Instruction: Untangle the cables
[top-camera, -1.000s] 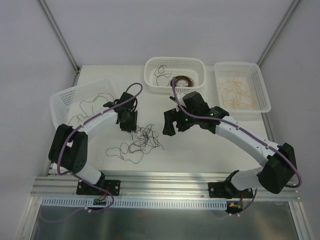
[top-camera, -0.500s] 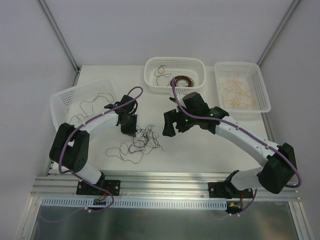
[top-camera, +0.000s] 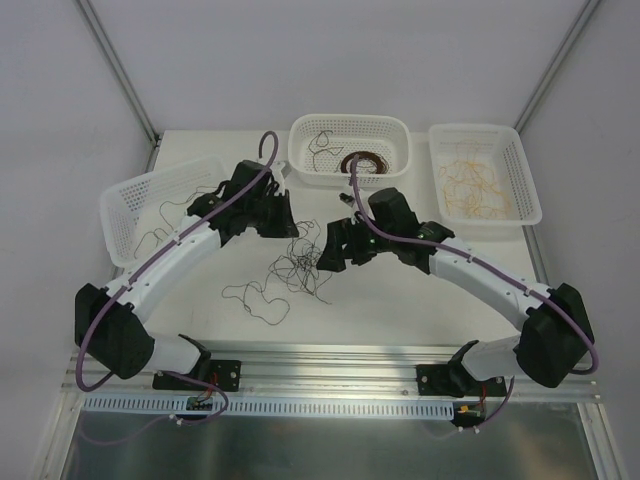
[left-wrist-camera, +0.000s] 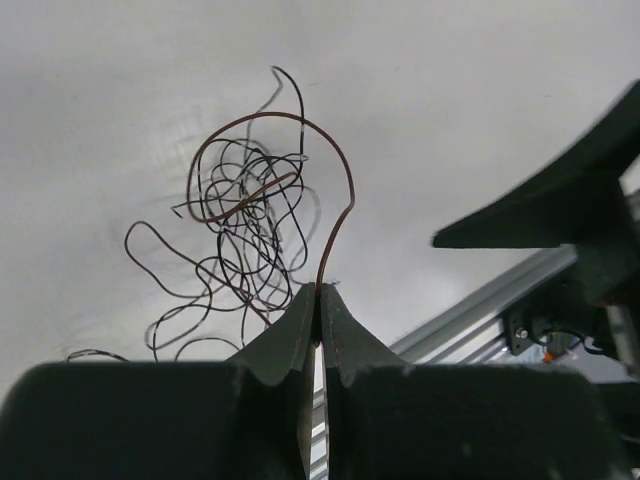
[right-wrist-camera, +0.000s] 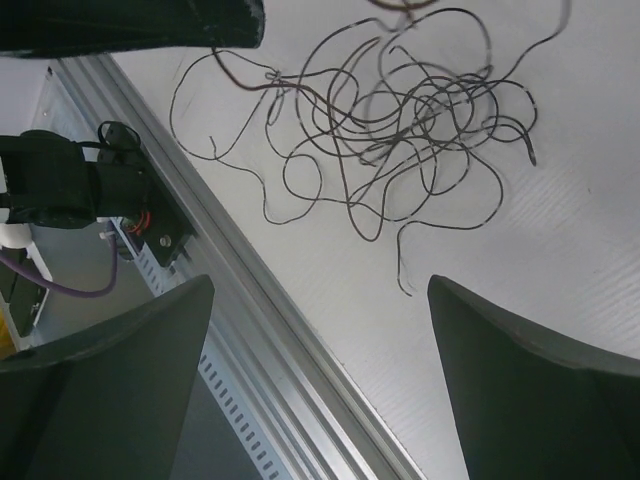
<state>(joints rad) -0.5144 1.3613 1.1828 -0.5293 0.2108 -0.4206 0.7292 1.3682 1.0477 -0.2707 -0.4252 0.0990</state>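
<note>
Camera above: cables (top-camera: 300, 265) are found in a loose clump between left gripper (top-camera: 280, 213) and right gripper (top-camera: 336, 250), both just beside it
Left wrist: jaws are pinched on one brown strand (left-wrist-camera: 335, 200); cables lie ahead, leftward
Right wrist: jaws are spread wide, nothing is held; cables lie ahead, beyond the fingertips

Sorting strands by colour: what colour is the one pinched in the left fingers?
Reddish brown; the strand shows best in the left wrist view.
</note>
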